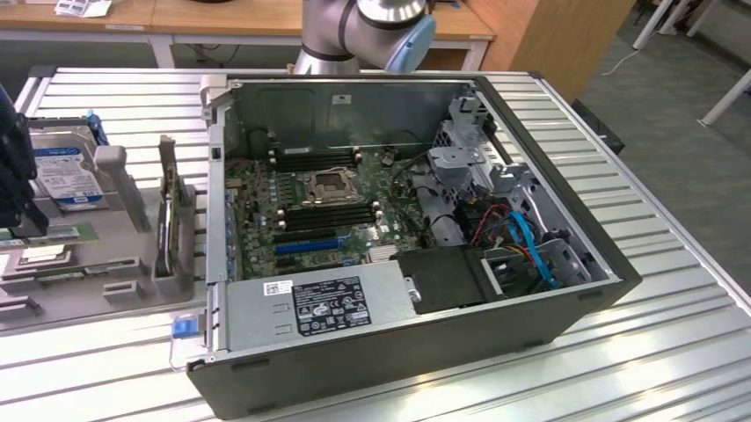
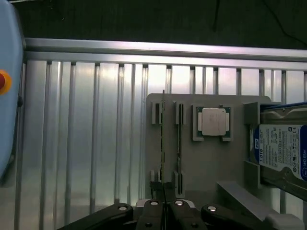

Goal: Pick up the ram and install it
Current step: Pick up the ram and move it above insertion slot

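The ram (image 2: 163,143) is a thin green stick held in my gripper above a grey holder tray (image 2: 211,163), with a second stick (image 2: 180,143) parallel beside it. My gripper (image 2: 163,211) has its jaws closed on the first stick. In the exterior view the same tray (image 1: 118,264) lies at the left, beside the open computer case (image 1: 564,308). Inside the case, long black memory slots (image 1: 317,215) flank the processor socket (image 1: 326,186).
On the tray also sit a loose processor chip (image 2: 212,120) and a silver blue-labelled hard drive (image 2: 283,148). A blue housing with a red button (image 2: 4,81) stands at one side. The ribbed metal table (image 2: 86,143) ends in a rail (image 2: 144,48).
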